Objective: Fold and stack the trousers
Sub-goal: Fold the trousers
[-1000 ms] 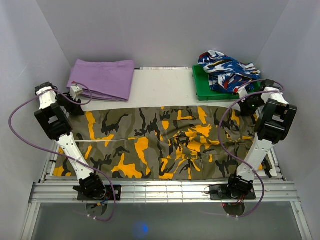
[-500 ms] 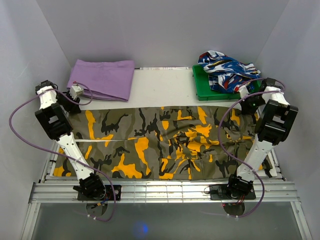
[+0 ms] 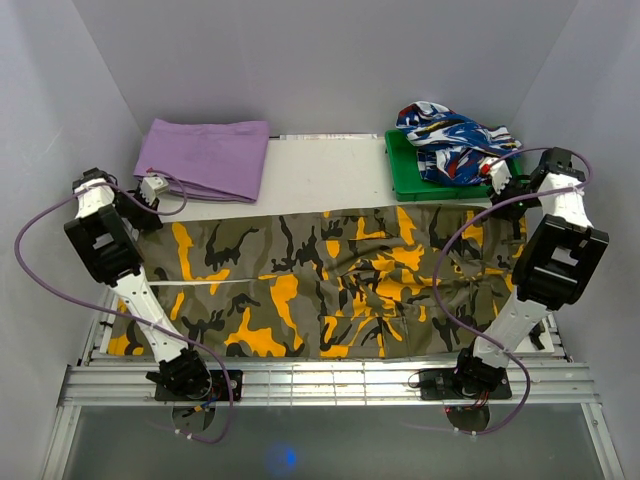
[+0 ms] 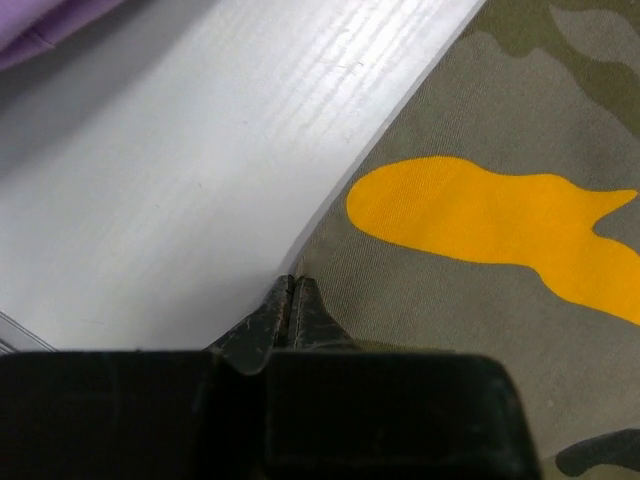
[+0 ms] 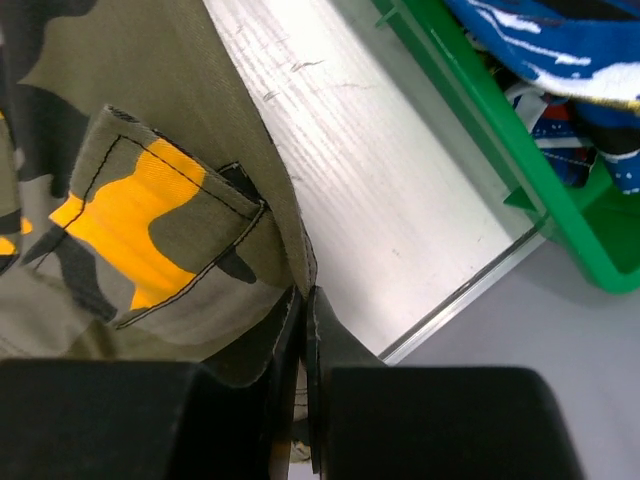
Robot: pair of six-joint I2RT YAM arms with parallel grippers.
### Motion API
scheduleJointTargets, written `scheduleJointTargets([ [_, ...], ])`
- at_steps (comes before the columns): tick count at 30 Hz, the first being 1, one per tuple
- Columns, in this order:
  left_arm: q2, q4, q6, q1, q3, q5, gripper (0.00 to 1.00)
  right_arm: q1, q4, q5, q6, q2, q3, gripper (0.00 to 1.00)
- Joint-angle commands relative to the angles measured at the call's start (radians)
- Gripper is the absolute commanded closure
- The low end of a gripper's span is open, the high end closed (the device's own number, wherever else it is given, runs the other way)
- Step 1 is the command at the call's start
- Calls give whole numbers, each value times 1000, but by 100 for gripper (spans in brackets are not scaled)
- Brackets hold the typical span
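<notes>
Camouflage trousers (image 3: 330,290), corner unseen inside right tool (image 5: 305,296)

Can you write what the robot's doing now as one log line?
step: grasp trousers | left hand: shut on far-left edge | right hand: shut on far-right edge | trousers: spread flat

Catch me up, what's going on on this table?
Both arms are working the camouflage trousers, which lie spread flat across the table, not yet folded. The left pincer is shut on their far left edge, the right pincer on their far right edge, beside a pocket flap. A purple cloth sits at the far left, and a patterned garment is heaped in a green tray at the far right.
</notes>
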Motion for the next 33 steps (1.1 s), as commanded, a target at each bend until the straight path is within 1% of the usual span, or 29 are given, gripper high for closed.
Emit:
scheduleJointTargets([
  [1, -120, 36, -15, 20, -86, 27, 100, -33, 9, -28, -86, -96, -37, 92],
  [5, -253, 115, -51, 52, -195, 113, 100, -71, 4, -68, -103, -169, -77, 92],
  [6, -284, 158, -59, 62, -221, 152, 100, -77, 4, -77, -110, -185, -93, 92],
  [7, -342, 177, -64, 72, -270, 170, 100, -86, 3, -97, -118, -217, -100, 92],
  [10, -440, 221, -59, 111, -352, 213, 100, -111, -16, -117, -161, -286, -149, 92],
  [13, -504, 247, -49, 166, -402, 260, 100, -133, -25, -128, -216, -364, -217, 92],
  [15, -562, 228, -27, 218, -458, 280, 100, -151, -58, -141, -259, -407, -249, 92],
  [16, -583, 202, 47, 236, -481, 292, 100, -159, -78, -144, -309, -448, -281, 92],
  [18, -651, 133, 128, 292, -557, 292, 100, -183, -140, -140, -362, -491, -320, 92],
  [19, -671, 102, 213, 315, -583, 292, 100, -194, -166, -131, -398, -536, -364, 92],
  [20, -689, 65, 273, 360, -607, 283, 100, -215, -186, -119, -467, -557, -393, 92],
  [21, -718, -3, 328, 384, -661, 268, 100, -228, -198, -109, -494, -579, -425, 92],
  [22, -726, -36, 422, 425, -687, 247, 100, -250, -207, -83, -527, -613, -491, 92],
  [23, -731, -68, 470, 443, -715, 186, 100, -260, -215, -65, -582, -624, -523, 92],
  [24, -734, -114, 506, 460, -771, 149, 100, -268, -229, -47, -604, -633, -554, 92],
  [25, -731, -125, 533, 492, -799, 112, 100, -275, -229, -10, -613, -639, -583, 92],
  [26, -729, -124, 556, 509, -827, 46, 100, -278, -230, 7, -629, -639, -641, 92],
  [28, -703, -84, 553, 540, -906, -19, 100, -280, -207, 42, -632, -627, -698, 92],
  [29, -691, -58, 515, 542, -931, -49, 100, -281, -195, 52, -627, -621, -753, 92],
  [30, -677, -2, 496, 543, -954, -110, 100, -281, -153, 59, -614, -604, -780, 92],
  [32, -647, 72, 449, 542, -1008, -135, 100, -277, -87, 90, -595, -585, -829, 92],
  [33, -639, 138, 400, 542, -1020, -142, 100, -272, -50, 99, -562, -566, -864, 92],
])
